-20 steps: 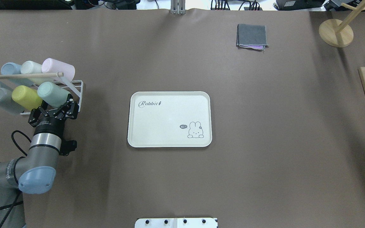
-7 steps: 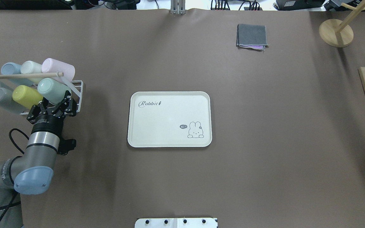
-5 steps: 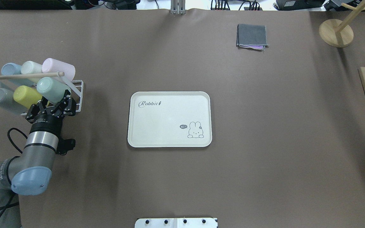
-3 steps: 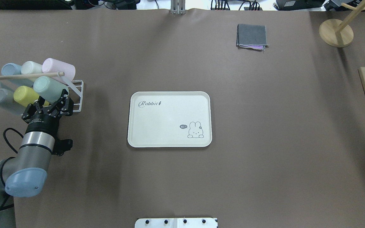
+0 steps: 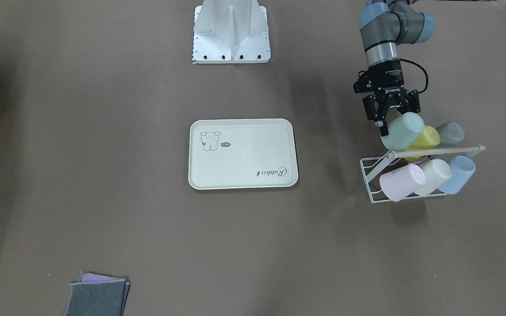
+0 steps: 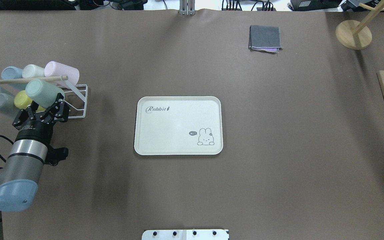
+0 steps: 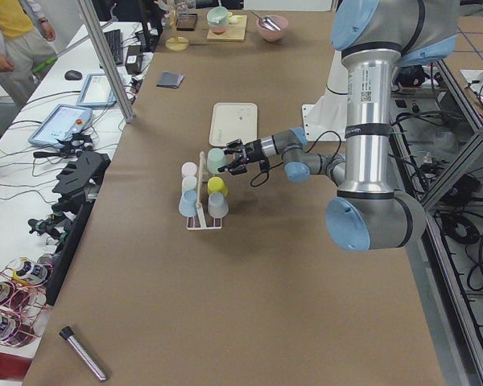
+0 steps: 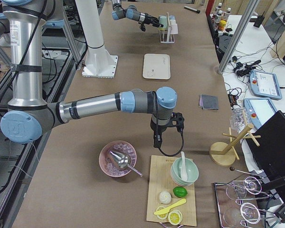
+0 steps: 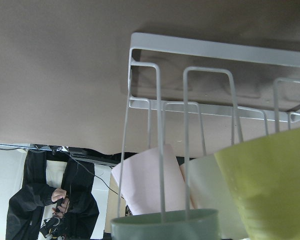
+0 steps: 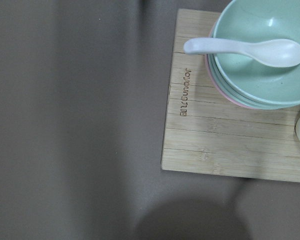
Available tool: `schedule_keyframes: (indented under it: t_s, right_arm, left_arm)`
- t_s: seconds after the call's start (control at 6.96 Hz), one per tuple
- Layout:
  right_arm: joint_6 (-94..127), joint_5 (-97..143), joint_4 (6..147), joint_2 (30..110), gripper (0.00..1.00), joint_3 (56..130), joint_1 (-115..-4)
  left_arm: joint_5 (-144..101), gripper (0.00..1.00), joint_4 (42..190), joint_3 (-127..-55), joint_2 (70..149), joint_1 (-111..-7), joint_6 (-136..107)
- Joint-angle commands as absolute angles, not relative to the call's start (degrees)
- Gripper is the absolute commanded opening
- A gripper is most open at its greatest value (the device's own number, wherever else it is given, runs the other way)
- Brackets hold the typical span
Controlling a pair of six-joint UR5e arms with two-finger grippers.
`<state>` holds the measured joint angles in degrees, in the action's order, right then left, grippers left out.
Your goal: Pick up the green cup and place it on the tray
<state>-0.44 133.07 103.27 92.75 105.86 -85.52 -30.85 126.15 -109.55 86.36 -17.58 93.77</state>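
At the desk's left end, the left end effector (image 6: 47,102) has its two fingers closed on the open end of the green cup (image 6: 40,91), which is upside down with its closed base pointing up. The cup sits over the white wire rack (image 6: 78,100), crossing the wooden rod (image 6: 25,80) in the overhead view and partly covering the yellow-green cup (image 6: 21,99) beside it. We cannot tell whether it has come free of the rack's wire prongs. From across the desk, the same end effector (image 5: 395,120) grips the cup (image 5: 402,131) just above the rack (image 5: 374,175), where a pink cup (image 5: 401,181), a cream cup (image 5: 434,175) and a blue cup (image 5: 457,174) lie in the front row. The tray (image 6: 178,116) rests flat at mid-desk, well apart from the rack, with nothing on it but its printed rabbit and lettering. A folded grey cloth (image 6: 265,37) lies at the far edge. The right end effector (image 8: 156,141) hangs near a wooden board (image 10: 225,130) bearing stacked bowls; we cannot tell how far open it is.
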Motion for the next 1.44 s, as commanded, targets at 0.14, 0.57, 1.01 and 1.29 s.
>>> schedule_keyframes:
  t_s: [0.14, 0.57, 1.01, 1.29]
  right_arm:
    - [-1.1, 132.9, 103.2, 92.8, 0.99, 105.5, -85.5]
    - [-2.5, 132.9, 103.3, 92.7, 0.99, 105.3, -85.5]
    - [-2.2, 132.9, 103.3, 92.6, 0.99, 105.2, -85.5]
    - [-1.8, 133.1, 103.4, 92.5, 0.99, 104.9, -85.5]
  left_arm:
    - [-30.8, 0.76, 126.1, -113.0, 84.3, -17.6, 95.1]
    - [-31.1, 0.76, 126.1, -117.8, 83.0, -17.7, 98.7]
    - [-31.4, 0.76, 126.1, -118.0, 88.5, -17.3, 98.4]
    - [-31.5, 0.76, 126.1, -116.9, 92.6, -17.2, 92.2]
